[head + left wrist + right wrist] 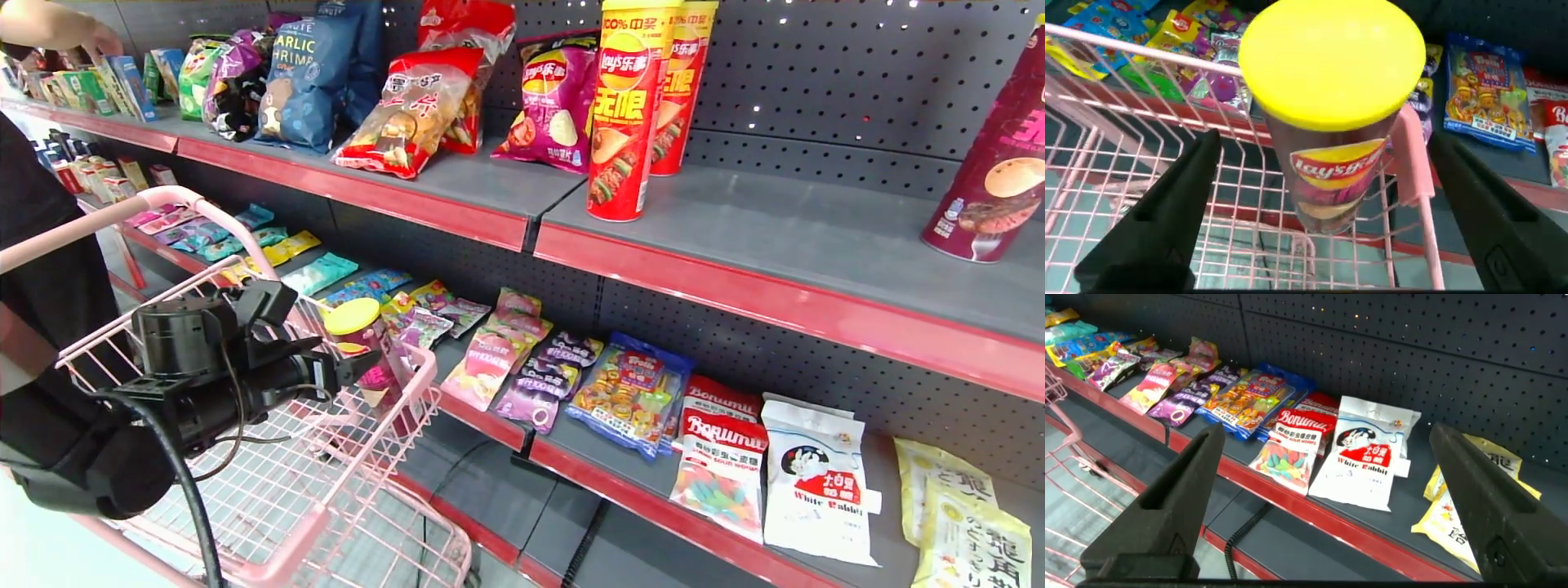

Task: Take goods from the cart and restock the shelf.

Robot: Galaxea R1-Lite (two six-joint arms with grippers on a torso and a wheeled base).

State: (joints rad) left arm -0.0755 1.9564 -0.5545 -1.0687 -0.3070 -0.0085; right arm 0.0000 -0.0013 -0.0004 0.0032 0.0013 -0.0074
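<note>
A chip can (365, 347) with a yellow lid and purple label stands upright in the front corner of the pink wire cart (326, 506). My left gripper (363, 363) is level with it inside the cart. In the left wrist view the can (1331, 122) sits between the fingers of the open left gripper (1323, 143), with a gap on each side. My right gripper (1327, 434) is open and holds nothing, hanging in front of the lower shelf (1290, 514) and its candy bags.
The upper shelf (775, 229) holds two red chip cans (624, 114), a purple can (996, 163) at the far right and snack bags (408, 114) to the left, with bare board between the cans. The lower shelf (620, 482) is lined with candy bags.
</note>
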